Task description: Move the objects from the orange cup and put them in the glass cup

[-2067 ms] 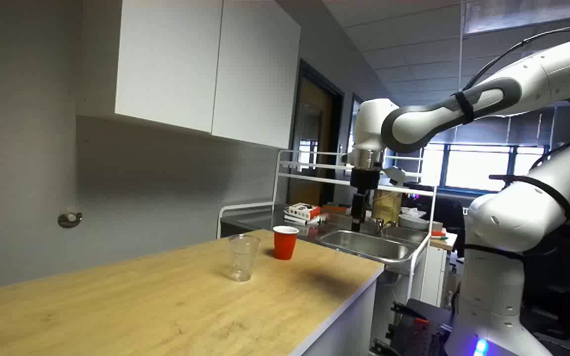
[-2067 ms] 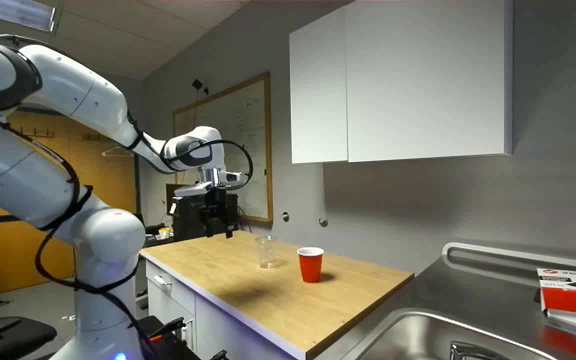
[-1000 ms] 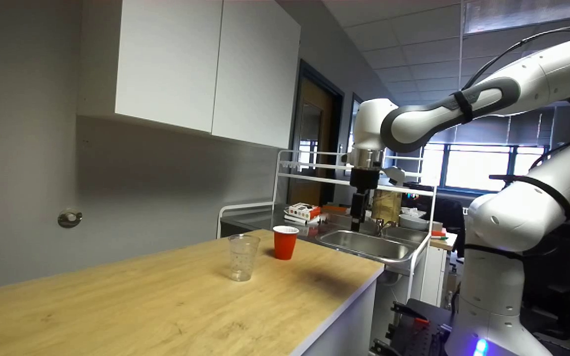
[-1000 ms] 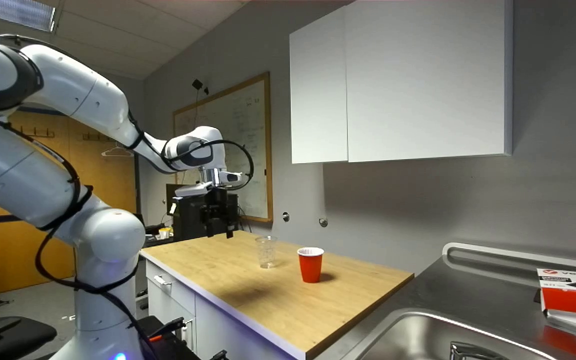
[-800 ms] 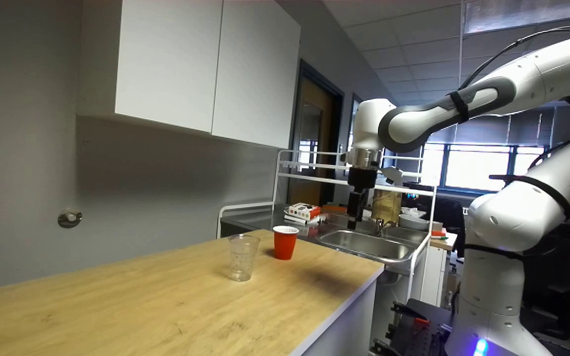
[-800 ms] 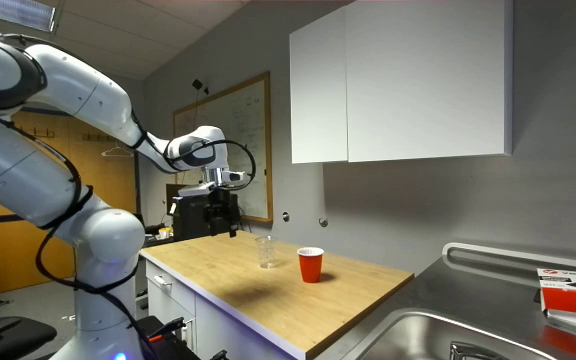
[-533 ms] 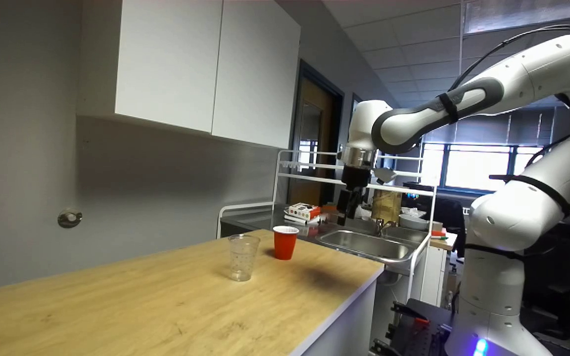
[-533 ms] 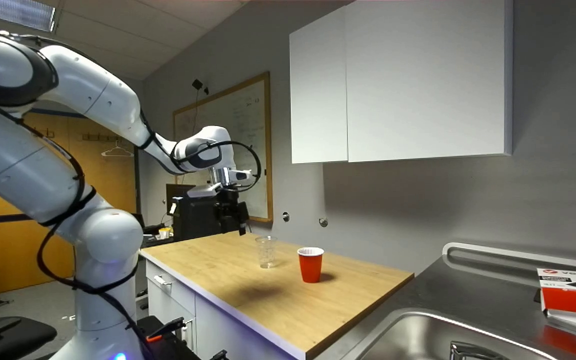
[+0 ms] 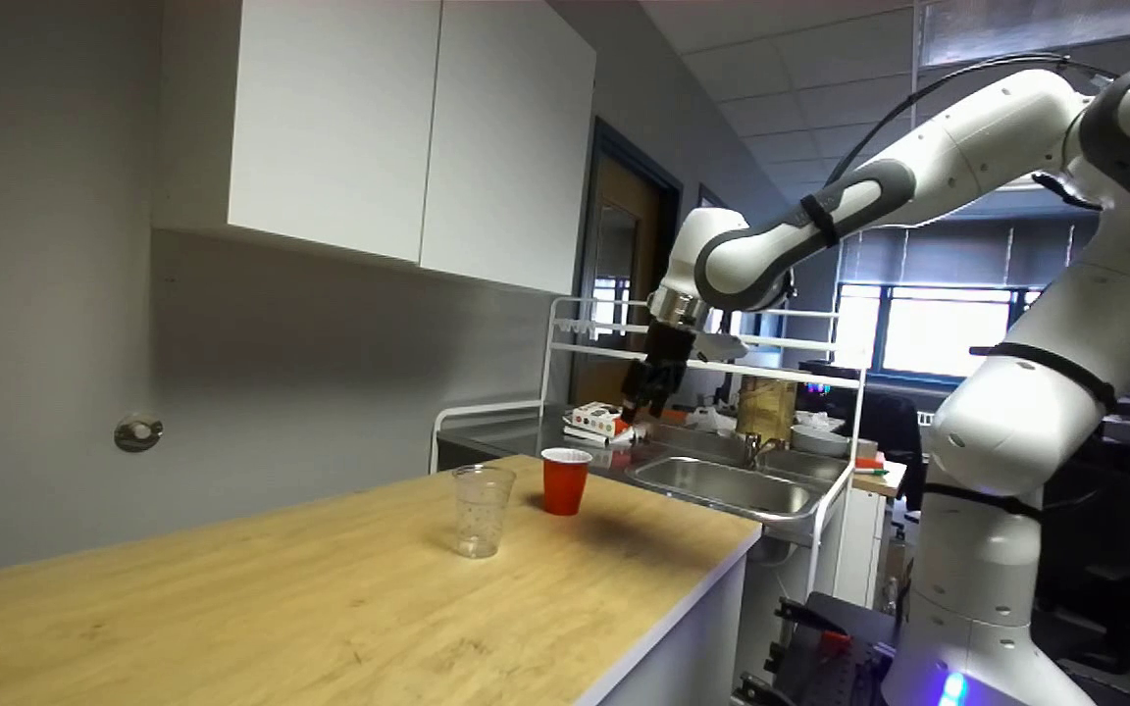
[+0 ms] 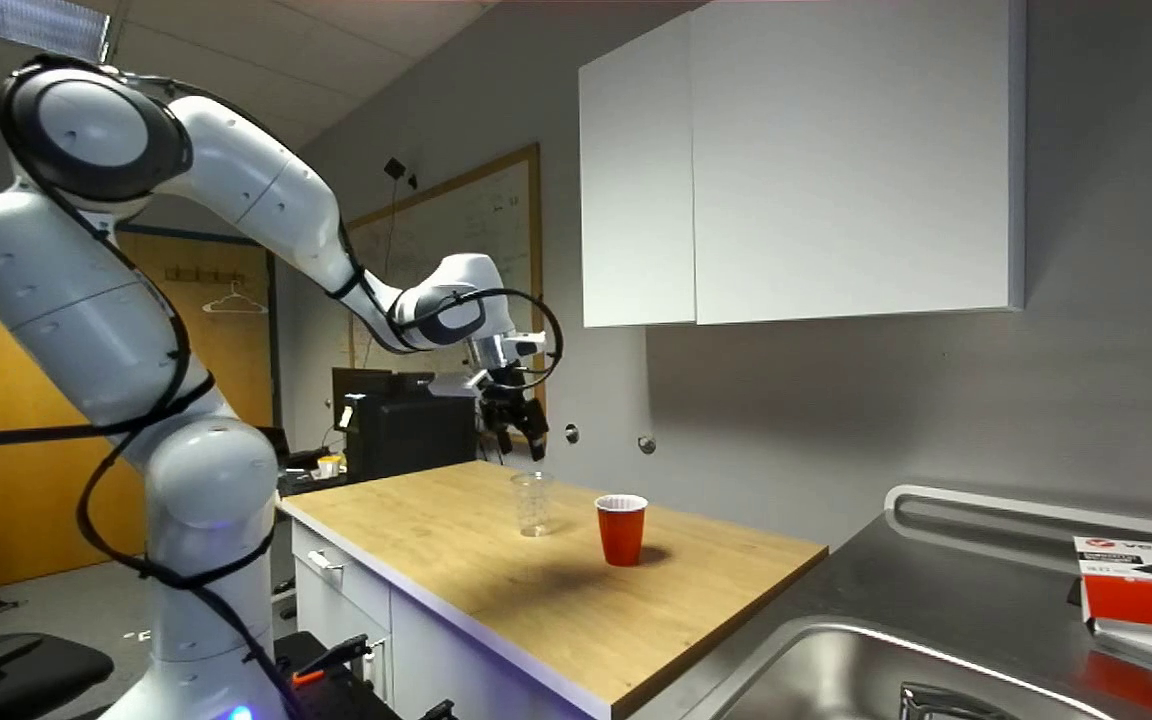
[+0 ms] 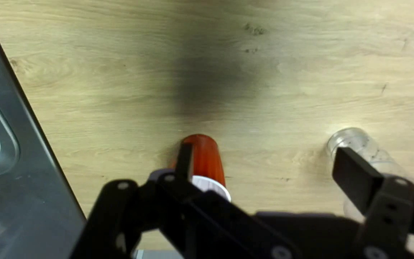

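Two fingers (image 11: pixel 356 176) are hovering, spread wide. On one wood-grain surface (image 9: pixel 231 618), below the fingers, one red-orange cup (image 9: pixel 565 488) and one clear tumbler (image 9: pixel 480 515) are standing upright; in the wrist view each is showing partly behind a different finger.

In an exterior view, see the orange cup (image 9: pixel 565 487) upright on the worktop (image 9: pixel 231 608), behind and right of the glass cup (image 9: pixel 480 515), also upright, near but apart; find the sink (image 9: pixel 722 482) beyond, to the right, and the cabinet (image 9: pixel 330 137) higher up; in an exterior view, find the box (image 10: pixel 1148 600) on the counter (image 10: pixel 896 585), far right, and the gripper (image 10: pixel 522 449) higher than both cups, touching neither; in the wrist view, find the counter at left, the glass cup right of the orange cup.
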{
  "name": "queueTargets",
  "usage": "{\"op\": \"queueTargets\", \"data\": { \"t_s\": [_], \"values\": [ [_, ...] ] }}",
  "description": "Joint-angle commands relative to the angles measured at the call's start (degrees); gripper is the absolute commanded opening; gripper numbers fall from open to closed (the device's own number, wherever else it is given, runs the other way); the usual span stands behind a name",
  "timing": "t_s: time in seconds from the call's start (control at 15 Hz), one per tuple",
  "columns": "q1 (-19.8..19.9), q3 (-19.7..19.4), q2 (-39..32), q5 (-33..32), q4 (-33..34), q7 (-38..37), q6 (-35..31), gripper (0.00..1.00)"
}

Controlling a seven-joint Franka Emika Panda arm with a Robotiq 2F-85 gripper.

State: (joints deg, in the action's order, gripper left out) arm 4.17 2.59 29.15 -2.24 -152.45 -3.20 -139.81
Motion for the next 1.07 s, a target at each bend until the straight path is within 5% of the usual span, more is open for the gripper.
{"op": "queueTargets", "data": {
  "t_s": [0.0,1.0],
  "values": [
    [0.66,-1.39,-7.12,-0.34,7.04,-1.24,-1.57,1.0],
    [1.4,-7.57,-31.56,2.62,28.64,2.24,1.52,1.0]
  ]
}}
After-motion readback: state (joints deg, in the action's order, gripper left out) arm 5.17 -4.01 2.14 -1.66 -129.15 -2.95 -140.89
